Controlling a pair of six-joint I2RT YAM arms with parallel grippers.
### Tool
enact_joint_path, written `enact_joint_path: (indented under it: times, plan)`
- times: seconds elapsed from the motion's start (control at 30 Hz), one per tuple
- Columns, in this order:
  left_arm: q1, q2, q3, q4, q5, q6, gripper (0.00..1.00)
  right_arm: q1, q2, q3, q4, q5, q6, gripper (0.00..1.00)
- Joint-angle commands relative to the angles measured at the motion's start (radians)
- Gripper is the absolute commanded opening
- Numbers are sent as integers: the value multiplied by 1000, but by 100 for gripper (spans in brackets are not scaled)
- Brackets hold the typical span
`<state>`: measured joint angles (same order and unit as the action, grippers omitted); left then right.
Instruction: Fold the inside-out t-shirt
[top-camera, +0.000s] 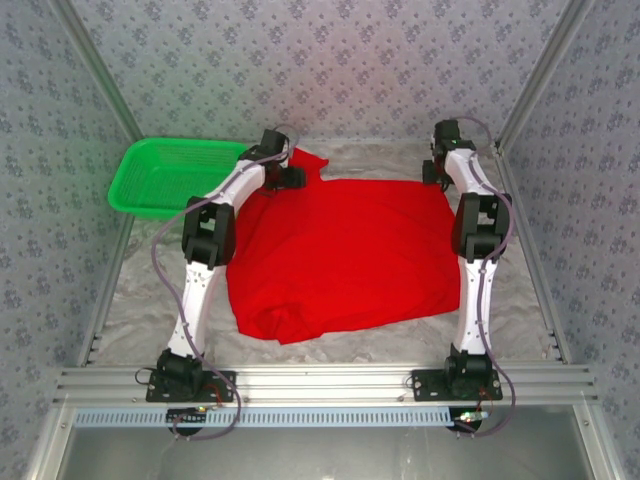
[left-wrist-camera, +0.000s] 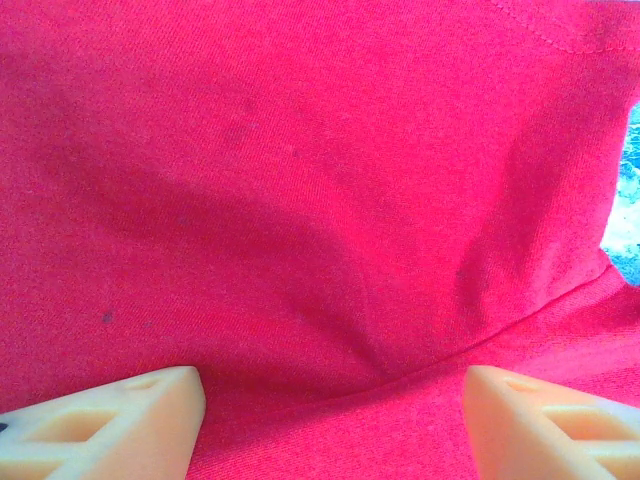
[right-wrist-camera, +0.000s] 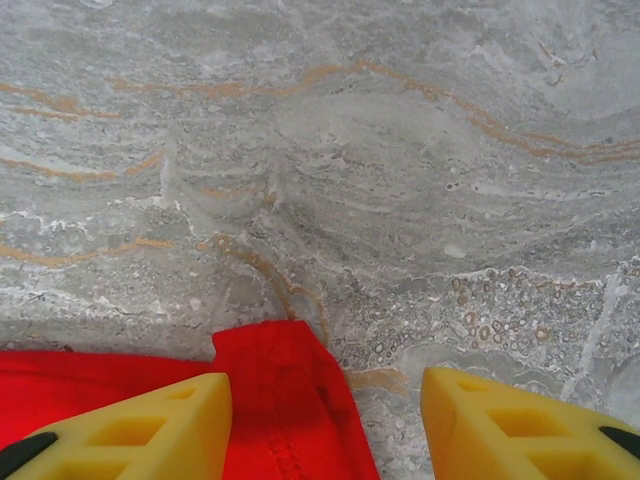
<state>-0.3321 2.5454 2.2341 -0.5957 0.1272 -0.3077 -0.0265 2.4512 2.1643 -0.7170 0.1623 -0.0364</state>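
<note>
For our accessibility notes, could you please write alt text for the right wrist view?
A corner of the red t-shirt lies on the grey marbled table, beneath the right gripper, whose yellow fingers stand wide apart and clamp nothing. Bare tabletop stretches ahead of the cloth.

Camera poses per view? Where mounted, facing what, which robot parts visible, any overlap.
Top external: above and behind, looking down on table, left arm, right arm, shirt, basket.
Left wrist: on left arm, close over shirt; left pincer open.
Right wrist: on right arm, facing table, shirt corner; right pincer open.
Shared: shirt in all three.
</note>
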Motion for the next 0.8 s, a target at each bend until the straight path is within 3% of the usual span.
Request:
enact_joint_path:
  times: [0.0,0.17,0.43,0.77]
  plan:
    - [13,56,0,-70,2,-7,70,-7,-39,-15,24,-69,-27,55]
    - [13,56,4,-64,2,-5,70,6,-29,-23,50,-101,-37,58]
    - [13,56,3,-64,4,-4,70,11,52,61,-66,35,-83,50]
    - [13,58,4,-64,2,-7,70,8,61,50,-102,-31,-103,56]
